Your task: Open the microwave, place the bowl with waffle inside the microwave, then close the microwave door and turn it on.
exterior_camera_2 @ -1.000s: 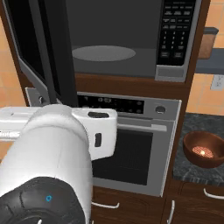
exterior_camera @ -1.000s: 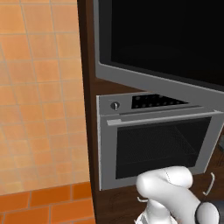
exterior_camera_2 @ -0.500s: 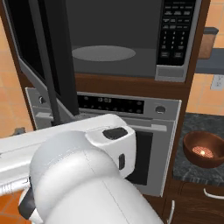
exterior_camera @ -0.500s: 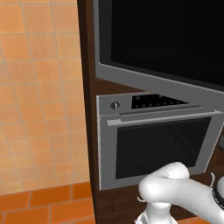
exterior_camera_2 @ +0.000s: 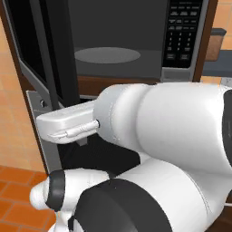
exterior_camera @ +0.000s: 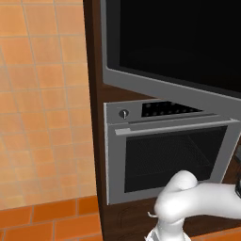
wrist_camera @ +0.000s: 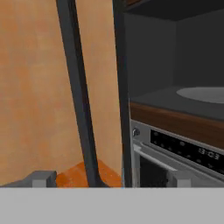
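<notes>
Pincer: the two dark finger tips (wrist_camera: 109, 180) stood wide apart, holding nothing.
Door: the flat black glass microwave door (wrist_camera: 78, 94) was swung open, edge-on ahead.
Microwave: the large built-in microwave (exterior_camera_2: 122, 41) showed its grey round turntable (exterior_camera_2: 107, 55).
Below: the silver oven (exterior_camera: 164, 146) was shut.

This is a kitchen. A microwave (exterior_camera_2: 136, 45) with its door (exterior_camera: 174, 52) open sits in a dark brown wood cabinet (exterior_camera: 96, 108), directly above a silver oven (exterior_camera: 164, 150). The wall (exterior_camera: 42, 103) has orange tiles.
</notes>
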